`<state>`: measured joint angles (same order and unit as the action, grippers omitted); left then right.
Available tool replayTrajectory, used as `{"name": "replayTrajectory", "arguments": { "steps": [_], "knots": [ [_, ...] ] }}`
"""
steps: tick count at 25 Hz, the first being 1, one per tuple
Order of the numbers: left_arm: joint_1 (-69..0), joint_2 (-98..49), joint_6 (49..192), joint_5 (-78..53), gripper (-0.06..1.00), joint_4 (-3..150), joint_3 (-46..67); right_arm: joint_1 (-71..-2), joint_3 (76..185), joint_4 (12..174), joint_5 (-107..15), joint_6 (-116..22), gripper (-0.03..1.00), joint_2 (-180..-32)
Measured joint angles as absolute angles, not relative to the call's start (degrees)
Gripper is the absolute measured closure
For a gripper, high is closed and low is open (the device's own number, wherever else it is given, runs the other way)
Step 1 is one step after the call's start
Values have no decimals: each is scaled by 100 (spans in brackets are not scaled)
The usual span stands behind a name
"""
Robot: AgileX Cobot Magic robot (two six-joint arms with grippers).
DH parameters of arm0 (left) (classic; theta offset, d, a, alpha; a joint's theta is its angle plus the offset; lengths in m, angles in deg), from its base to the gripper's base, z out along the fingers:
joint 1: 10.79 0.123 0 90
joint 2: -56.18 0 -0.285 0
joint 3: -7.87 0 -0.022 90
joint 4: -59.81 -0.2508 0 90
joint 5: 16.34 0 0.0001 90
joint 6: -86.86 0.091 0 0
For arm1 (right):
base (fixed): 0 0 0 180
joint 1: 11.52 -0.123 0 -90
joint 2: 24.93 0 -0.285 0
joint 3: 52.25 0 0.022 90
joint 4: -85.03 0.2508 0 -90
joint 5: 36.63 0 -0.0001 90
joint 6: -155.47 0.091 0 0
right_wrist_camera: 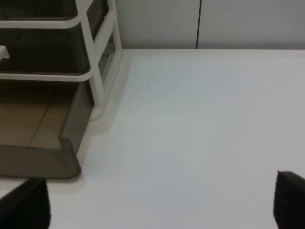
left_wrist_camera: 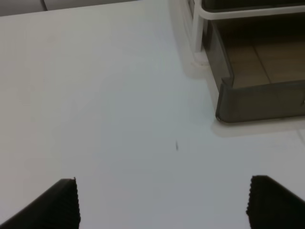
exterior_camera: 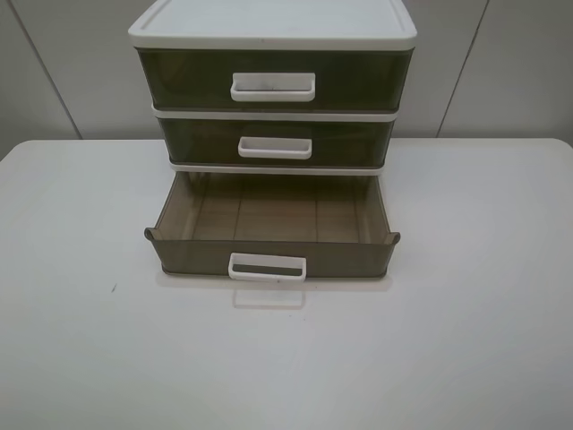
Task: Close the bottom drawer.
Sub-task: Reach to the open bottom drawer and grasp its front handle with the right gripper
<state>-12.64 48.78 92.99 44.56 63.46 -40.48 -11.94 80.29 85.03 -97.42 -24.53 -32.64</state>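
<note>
The bottom drawer [exterior_camera: 271, 255] of smoky-brown plastic is pulled far out of the white-framed drawer unit [exterior_camera: 273, 31] and looks empty. Its white loop handle [exterior_camera: 267, 268] faces the table's front edge. The middle drawer [exterior_camera: 275, 141] and the top drawer [exterior_camera: 273, 81] above it are shut. Neither arm shows in the exterior high view. In the left wrist view my left gripper [left_wrist_camera: 162, 202] is open and empty over bare table, with the drawer's left front corner [left_wrist_camera: 257, 100] beyond it. In the right wrist view my right gripper [right_wrist_camera: 162, 205] is open and empty, near the drawer's right front corner [right_wrist_camera: 57, 160].
The unit stands at the back middle of a white table [exterior_camera: 466, 340], against a pale panelled wall [exterior_camera: 63, 63]. A small dark speck [exterior_camera: 113, 288] marks the table at the left; it also shows in the left wrist view [left_wrist_camera: 177, 146].
</note>
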Motion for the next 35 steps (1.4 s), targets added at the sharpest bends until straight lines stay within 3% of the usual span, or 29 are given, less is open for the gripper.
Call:
{"name": "replayTrajectory", "arguments": {
  "steps": [8, 18, 27, 35],
  "knots": [
    [-1264, 4878, 9299, 4456, 23, 6346, -4048, -1784, 8203, 8503, -9561, -2453, 15, -4590],
    [-1264, 4878, 9299, 4456, 23, 6346, -4048, -2154, 9244, 9160, -7243, -2453, 15, -8146],
    [-1264, 4878, 9299, 4456, 23, 6346, -4048, -4148, 9251, 9860, -5648, -2453, 15, -10509],
    [-1264, 4878, 9299, 4456, 23, 6346, -4048, -5095, 9255, 10348, -4875, -2453, 15, -11596]
  ]
}}
